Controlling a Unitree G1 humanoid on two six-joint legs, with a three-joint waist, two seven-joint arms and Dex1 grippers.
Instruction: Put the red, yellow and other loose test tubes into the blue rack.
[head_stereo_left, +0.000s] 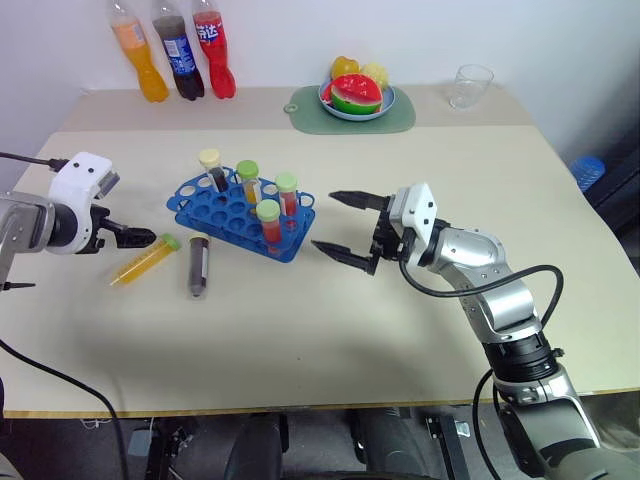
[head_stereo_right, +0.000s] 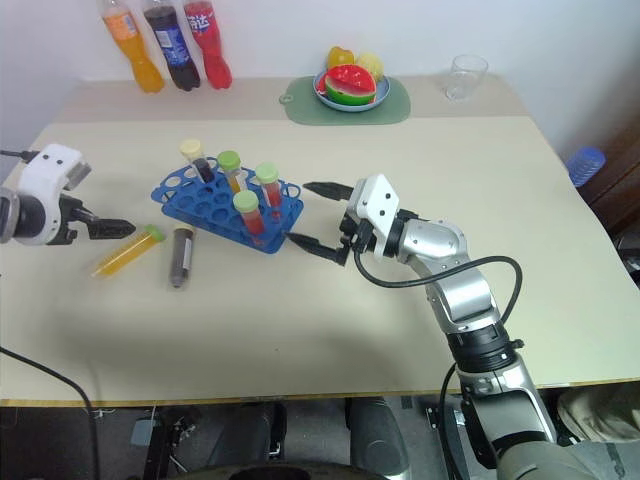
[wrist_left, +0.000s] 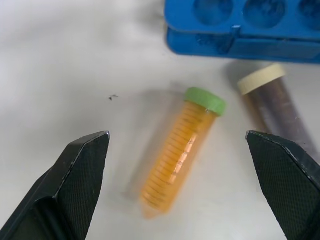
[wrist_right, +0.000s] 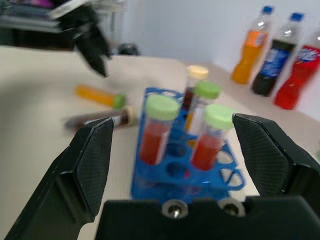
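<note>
Blue rack (head_stereo_left: 238, 212) holds four upright tubes. Yellow tube (head_stereo_left: 146, 259) and brown tube (head_stereo_left: 198, 264) lie loose on the bench (head_stereo_left: 400, 320) beside it. Left hand (head_stereo_left: 138, 238), spread, hovers near the yellow tube, apparently to grasp it. Right hand (head_stereo_left: 345, 228), spread and empty, stands just beside the rack.

bare table (head_stereo_left: 330, 330) ahead of blue rack (head_stereo_left: 215, 215) | two loose tubes (head_stereo_left: 198, 265) block rack's left
</note>
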